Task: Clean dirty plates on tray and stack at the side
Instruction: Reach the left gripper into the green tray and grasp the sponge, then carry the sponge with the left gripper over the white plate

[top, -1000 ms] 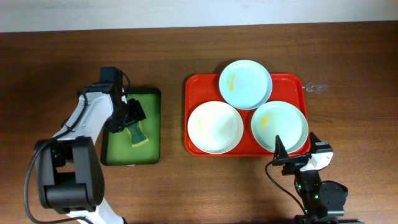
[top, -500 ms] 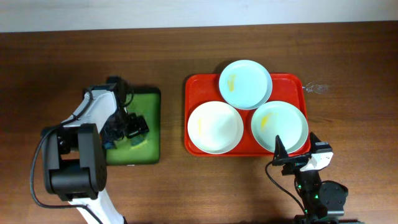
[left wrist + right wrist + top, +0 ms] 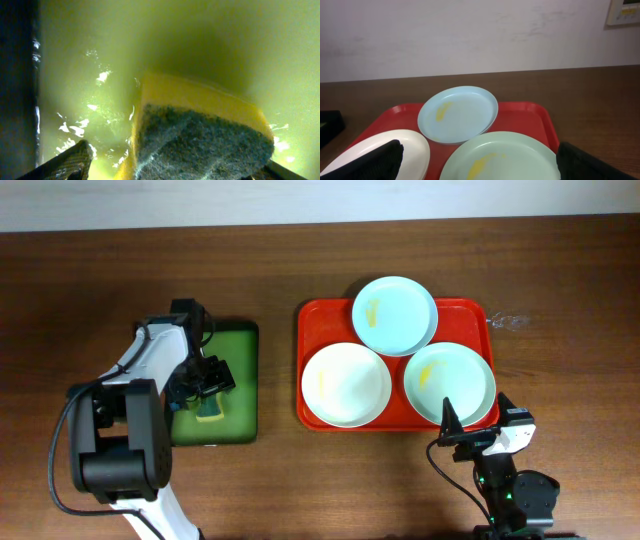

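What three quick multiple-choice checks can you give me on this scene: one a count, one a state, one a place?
1. How many plates sit on the red tray?
A. two
B. three
C. four

2. How does the right gripper stand?
A. open and empty
B. shut on a plate
C. shut on the tray's rim

3. Where does the sponge lie?
A. on the red tray
B. in the green tray
C. in the right gripper

Answers:
1. B, since the overhead view shows three round plates on the red tray.
2. A, since the right wrist view shows its fingers far apart with nothing between them.
3. B, since the overhead view shows the sponge inside the green tray, by the left arm.
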Available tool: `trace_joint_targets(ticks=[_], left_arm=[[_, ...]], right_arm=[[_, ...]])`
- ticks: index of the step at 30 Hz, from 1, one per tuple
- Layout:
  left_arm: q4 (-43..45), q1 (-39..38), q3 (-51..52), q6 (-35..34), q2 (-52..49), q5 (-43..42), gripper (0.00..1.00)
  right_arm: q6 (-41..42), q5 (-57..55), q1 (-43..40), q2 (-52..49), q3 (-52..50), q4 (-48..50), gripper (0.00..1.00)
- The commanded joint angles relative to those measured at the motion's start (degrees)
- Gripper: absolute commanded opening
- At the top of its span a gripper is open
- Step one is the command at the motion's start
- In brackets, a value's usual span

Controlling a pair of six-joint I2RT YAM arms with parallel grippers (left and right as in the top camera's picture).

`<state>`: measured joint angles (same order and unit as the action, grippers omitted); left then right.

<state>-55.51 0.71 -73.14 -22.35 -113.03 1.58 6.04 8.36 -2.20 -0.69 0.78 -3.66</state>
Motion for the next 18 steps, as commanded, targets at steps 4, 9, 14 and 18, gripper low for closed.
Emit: trace_joint_targets(ticks=[4,9,14,18], left_arm=[[-13.79,0.11,-11.61,-0.11,-1.16,2.75,0.00],[-32.17,0.09,-34.99,-0.09,-1.16,2.54,0.00],[-20.48,-0.26,-26.27,-0.59,-1.40,2.45,0.00],[-13.75,-1.31,-16.72,-0.20,0.20,2.32,0.00]], right_arm=[[0.20,-0.46,0.35,0.33,-0.46,-0.17,0.98],[0.20,-0.46,0.35,0.33,-0.46,-0.17,0.98],[0.20,-0.46,0.35,0.33,-0.46,-0.17,0.98],[0.20,-0.46,0.35,0.33,-0.46,-0.17,0.98]])
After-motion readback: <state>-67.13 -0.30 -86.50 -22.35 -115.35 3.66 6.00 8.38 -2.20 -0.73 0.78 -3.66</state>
